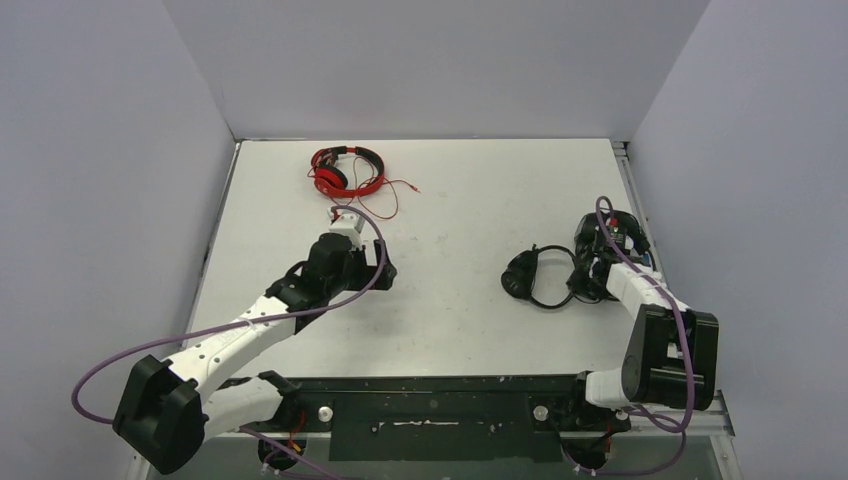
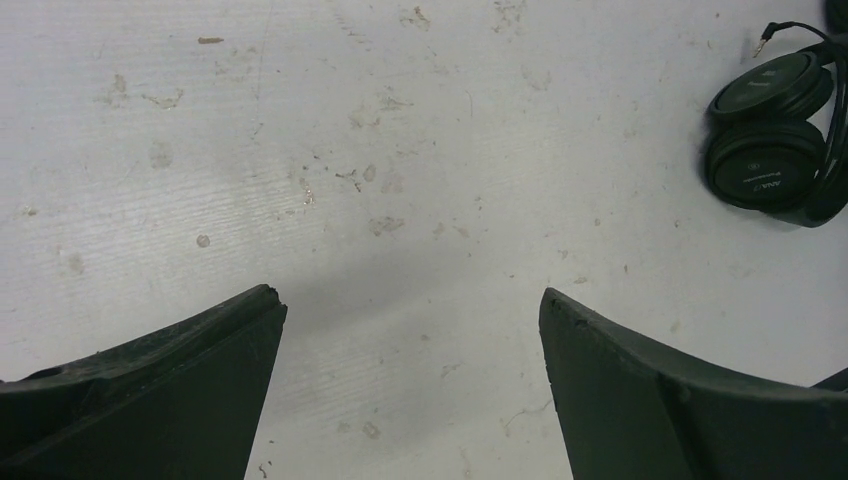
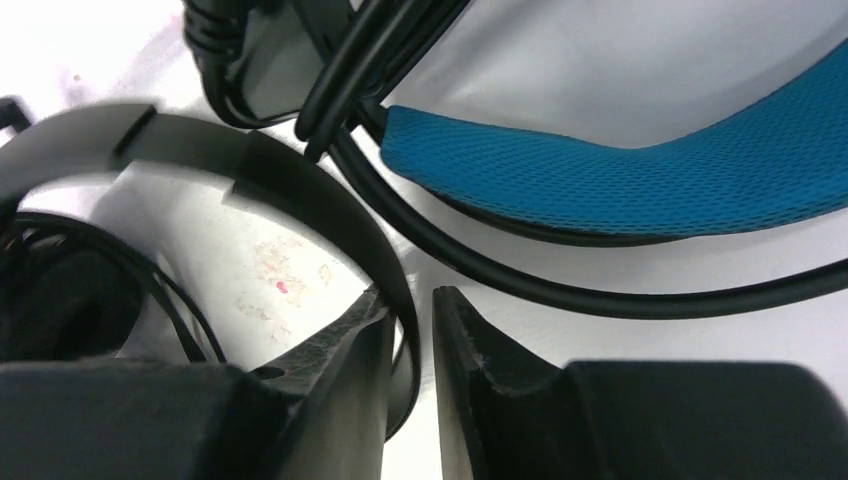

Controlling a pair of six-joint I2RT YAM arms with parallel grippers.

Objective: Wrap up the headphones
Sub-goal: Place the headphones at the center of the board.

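Headphones sit in 3 spots on the table point(image 1: 470, 200). Red headphones point(image 1: 345, 172) lie near the far edge, left of centre, w/ the red cord point(image 1: 398, 190) trailing to the right. Only the top cam shows them, neither wrist cam does. Black headphones point(image 1: 525, 272) lie mid-right, a thin loop reaching toward the R arm point(image 1: 650, 300). Blue-band headphones point(image 3: 620, 175) are just beside them, mostly hidden under the R arm's end in the top cam. The blue mesh padding is plain only in the R wrist cam.

L tool point(image 2: 410, 300): jaws wide apart, nothing btw them, bare scuffed table below. In the top cam the L arm point(image 1: 300, 290) ends on the near side of the red set, not touching it. L wrist cam gives what the top cam can't: both black cups point(image 2: 765, 165) touching each other at its upper right corner, small print on the outer faces, plus a jack plug point(image 2: 763, 40) just past them.

R tool point(image 3: 410, 298): jaws narrow, only a slit btw them. A black band point(image 3: 250, 170) curves down into that slit and lies against the picture-left finger, w/ a sliver of table on its other side. Can't tell if it's pinched or just resting. Thin black cables point(image 3: 350, 60) cross above the blue band. Top cam doesn't show these jaws.
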